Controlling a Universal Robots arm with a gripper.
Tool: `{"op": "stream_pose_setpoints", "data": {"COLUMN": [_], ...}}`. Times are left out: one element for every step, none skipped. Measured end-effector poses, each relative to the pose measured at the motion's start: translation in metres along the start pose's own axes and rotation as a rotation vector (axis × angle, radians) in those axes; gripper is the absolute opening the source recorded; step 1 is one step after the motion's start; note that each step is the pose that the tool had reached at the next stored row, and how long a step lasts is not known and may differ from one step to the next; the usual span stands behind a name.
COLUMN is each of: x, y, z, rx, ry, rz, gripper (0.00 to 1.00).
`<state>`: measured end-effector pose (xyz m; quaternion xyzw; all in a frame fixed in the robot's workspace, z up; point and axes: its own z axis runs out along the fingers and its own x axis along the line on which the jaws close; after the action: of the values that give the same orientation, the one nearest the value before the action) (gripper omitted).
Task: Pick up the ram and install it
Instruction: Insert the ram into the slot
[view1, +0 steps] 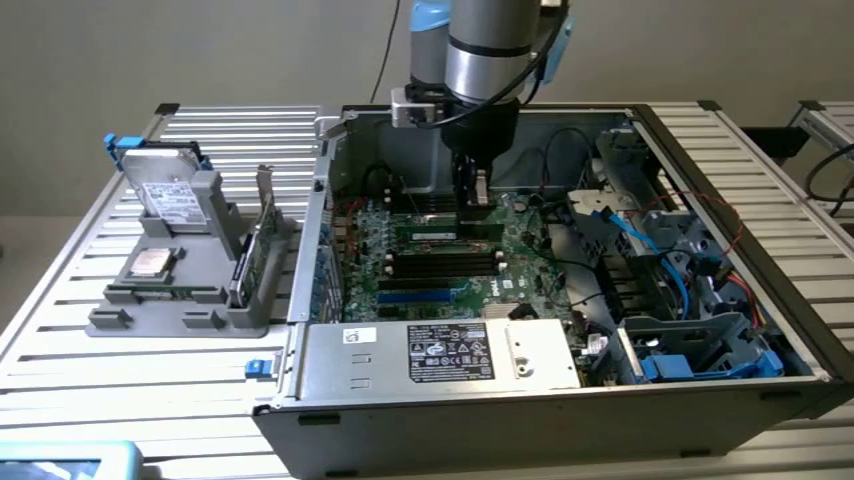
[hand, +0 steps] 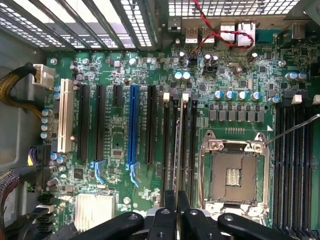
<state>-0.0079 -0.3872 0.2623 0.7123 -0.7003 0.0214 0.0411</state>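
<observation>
The ram (view1: 163, 293) looks like the thin green stick held in my gripper, over the motherboard. My gripper (view1: 477, 192) hangs inside the open computer case (view1: 534, 400). In the wrist view the gripper (hand: 177, 215) hovers just above the black memory slots (hand: 178, 145) beside the CPU socket (hand: 232, 175). Its two black fingers (hand: 169, 216) stand shut, closed on the ram, which shows edge-on between them.
The grey fixture on the slatted table holds a hard drive (view1: 171, 192), a CPU (view1: 147, 264) and a taller green card with a metal bracket (view1: 260, 235). Inside the case are the power supply (view1: 441, 352), blue and black cables (view1: 627, 225) and a blue expansion slot (hand: 133, 127).
</observation>
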Motion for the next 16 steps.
{"op": "stream_pose_setpoints", "data": {"x": [0.001, 0.002, 0.002, 0.002, 0.002, 0.002, 0.002, 0.002, 0.002, 0.002, 0.002, 0.002, 0.002, 0.002, 0.002, 0.002], "y": [0.0, 0.0, 0.0001, 0.0, 0.0, 0.0, 0.0, 0.0001, 0.0002, 0.0003, 0.0003, 0.0003, 0.0003, 0.0003, 0.0003, 0.0002], "z": [0.0004, 0.001, 0.002, 0.0031, 0.0043, 0.0057, 0.0068, 0.0077, 0.0083, 0.0087, 0.0093, 0.0097, 0.0102, 0.0112, 0.0127, 0.0141], "rx": [0.0, 0.0001, 0.0001, 0.0001, 0.0, 0.0001, 0.0001, 0.0005, 0.0008, 0.0011, 0.0013, 0.0015, 0.0012, 0.0011, 0.001, 0.001], "ry": [-0.0001, -0.0002, -0.0003, -0.0002, 0.0, -0.0001, 0.0, 0.0, 0.0002, 0.0005, 0.0004, 0.0004, 0.0004, 0.0005, 0.0009, 0.0015], "rz": [0.0, 0.0, 0.0, 0.0, 0.0, 0.0, -0.002, -0.005, -0.009, -0.013, -0.015, -0.017, -0.018, -0.018, -0.018, -0.018], "gripper": [0.13, 0.13, 0.13, 0.13, 0.13, 0.13, 0.13, 0.13, 0.13, 0.13, 0.13, 0.13, 0.13, 0.13, 0.13, 0.13]}}
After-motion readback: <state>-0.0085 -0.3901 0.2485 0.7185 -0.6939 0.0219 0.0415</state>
